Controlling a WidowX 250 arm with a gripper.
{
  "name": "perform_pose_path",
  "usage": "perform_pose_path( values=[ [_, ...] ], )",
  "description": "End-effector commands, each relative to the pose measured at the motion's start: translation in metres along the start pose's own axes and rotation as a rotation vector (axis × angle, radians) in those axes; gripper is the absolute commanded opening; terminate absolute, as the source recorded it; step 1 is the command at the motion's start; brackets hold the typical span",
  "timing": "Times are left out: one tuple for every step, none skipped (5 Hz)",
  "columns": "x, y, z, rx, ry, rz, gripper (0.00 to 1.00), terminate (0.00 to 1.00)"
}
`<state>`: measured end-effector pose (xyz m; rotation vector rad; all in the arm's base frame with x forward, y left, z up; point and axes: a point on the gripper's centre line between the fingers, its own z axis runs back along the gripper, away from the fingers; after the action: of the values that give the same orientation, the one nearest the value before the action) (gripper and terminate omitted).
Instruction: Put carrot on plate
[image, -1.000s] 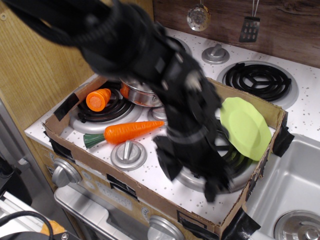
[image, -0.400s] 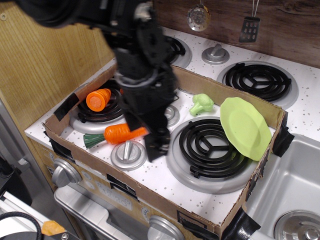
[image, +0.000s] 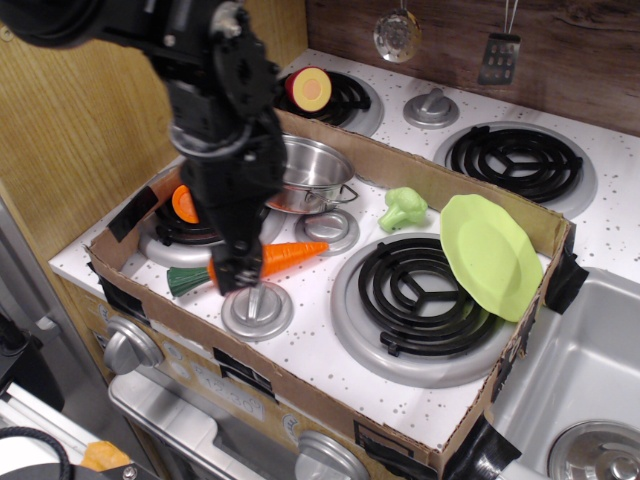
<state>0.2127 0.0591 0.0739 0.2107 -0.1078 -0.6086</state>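
The gripper (image: 243, 272) hangs right over the carrot (image: 262, 261). I can't tell if it's holding it. Grab the middle, then lift toward the plate (image: 492, 255).

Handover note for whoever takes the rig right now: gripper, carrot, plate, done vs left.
Gripper: low over the carrot's thick end; fingers hide that part, so grip state cannot be read.
Carrot: lying on the stovetop inside the cardboard tray, tip pointing right.
Plate: empty, tilted against the tray's right wall.
Done: approach to the carrot.
Left: confirm grasp, lift, carry right past the large burner, set carrot on plate.
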Motion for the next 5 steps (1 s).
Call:
perform_pose_path(
  values=[
    [-0.017,0.038,-0.008,0.049,-0.010,0.006,1.00,0.00],
    [-0.027,0.041,-0.025,-0.008,-0.007,0.027,1.00,0.00],
    [-0.028,0.045,-0.040,-0.073,-0.010,0.029,1.00,0.00],
    [-0.018,0.048,-0.049,-0.122,-0.006,0.025,1.00,0.00],
    [-0.012,0.054,-0.055,-0.127,-0.009,0.019,1.00,0.00]
  ],
)
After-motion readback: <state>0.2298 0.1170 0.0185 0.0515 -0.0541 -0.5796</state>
